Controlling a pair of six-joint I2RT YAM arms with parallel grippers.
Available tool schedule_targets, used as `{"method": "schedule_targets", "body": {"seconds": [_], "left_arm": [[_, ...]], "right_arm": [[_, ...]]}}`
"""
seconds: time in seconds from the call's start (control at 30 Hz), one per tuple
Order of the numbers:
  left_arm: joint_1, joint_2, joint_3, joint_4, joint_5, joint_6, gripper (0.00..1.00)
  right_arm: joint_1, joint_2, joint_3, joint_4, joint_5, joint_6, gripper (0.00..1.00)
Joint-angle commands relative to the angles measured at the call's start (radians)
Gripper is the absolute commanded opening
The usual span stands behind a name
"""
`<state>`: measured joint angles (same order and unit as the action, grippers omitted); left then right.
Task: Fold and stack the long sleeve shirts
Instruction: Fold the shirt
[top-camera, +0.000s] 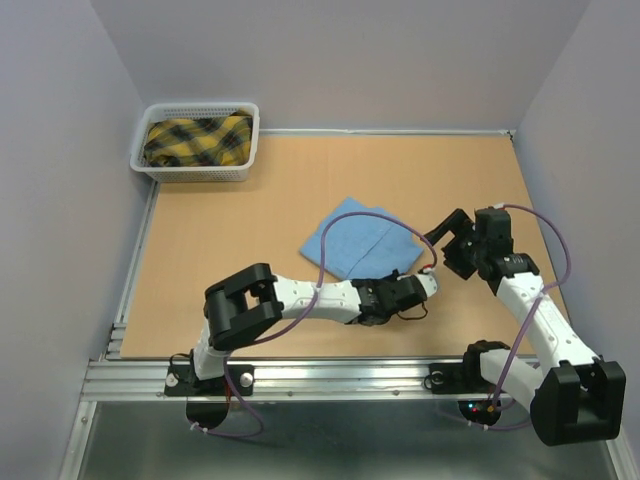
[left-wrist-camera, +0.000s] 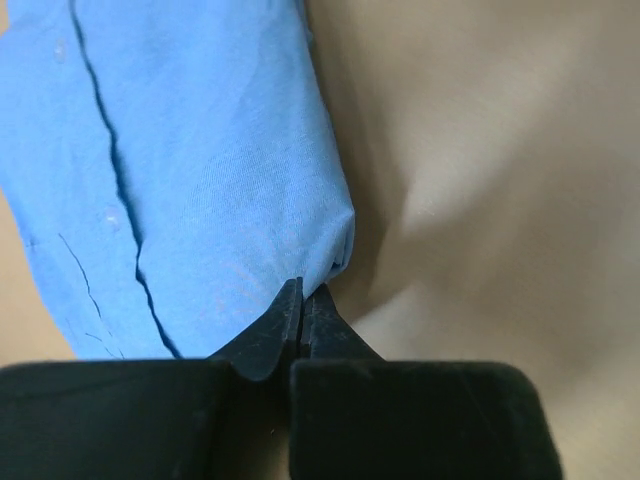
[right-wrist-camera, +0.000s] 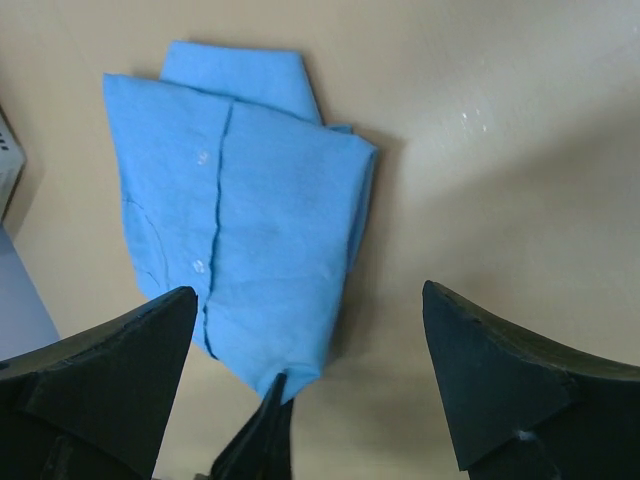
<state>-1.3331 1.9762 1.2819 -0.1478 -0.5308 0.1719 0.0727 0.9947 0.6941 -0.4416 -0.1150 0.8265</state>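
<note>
Pinching lower-right corner of the folded blue shirt (top-camera: 360, 243), mid-frame on the bench (top-camera: 220, 230), with left fingers (left-wrist-camera: 268, 340) pressed together, right fingers (right-wrist-camera: 500, 380) spread and empty. Best dragging low, slow, no unfolding.

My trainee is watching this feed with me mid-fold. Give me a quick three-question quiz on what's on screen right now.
1. True or false: the left gripper is shut on a corner of the blue shirt.
2. Pick one. The right gripper is: A) open and holding nothing, B) shut on the shirt, C) out of view.
3. Fill the gap: the white basket at the far left corner of the table holds a yellow and black ____ cloth.

Key: 1 true; 2 A; 3 checked.
</note>
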Motion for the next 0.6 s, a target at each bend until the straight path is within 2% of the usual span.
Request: {"method": "schedule_targets", "body": {"seconds": [0.0,0.2,0.37,0.47,0.57], "left_arm": [[0.032,-0.151,-0.010,0.022,0.103,-0.112,0.00],[0.045,-0.177,-0.004,0.019,0.127,-0.158,0.00],[0.045,-0.175,-0.001,0.019,0.140,-0.169,0.00],[0.045,-0.171,0.005,0.020,0.143,-0.193,0.00],[0.045,-0.163,0.013,0.021,0.147,-0.195,0.00]], "right_arm": [[-0.005,0.007,-0.088,0.038,-0.099,0.066,0.99],[-0.005,-0.022,-0.320,0.297,-0.247,0.241,0.99],[-0.005,-0.010,-0.396,0.432,-0.256,0.301,0.99],[-0.002,0.015,-0.447,0.603,-0.287,0.354,0.99],[0.001,0.027,-0.456,0.685,-0.315,0.372,0.99]]}}
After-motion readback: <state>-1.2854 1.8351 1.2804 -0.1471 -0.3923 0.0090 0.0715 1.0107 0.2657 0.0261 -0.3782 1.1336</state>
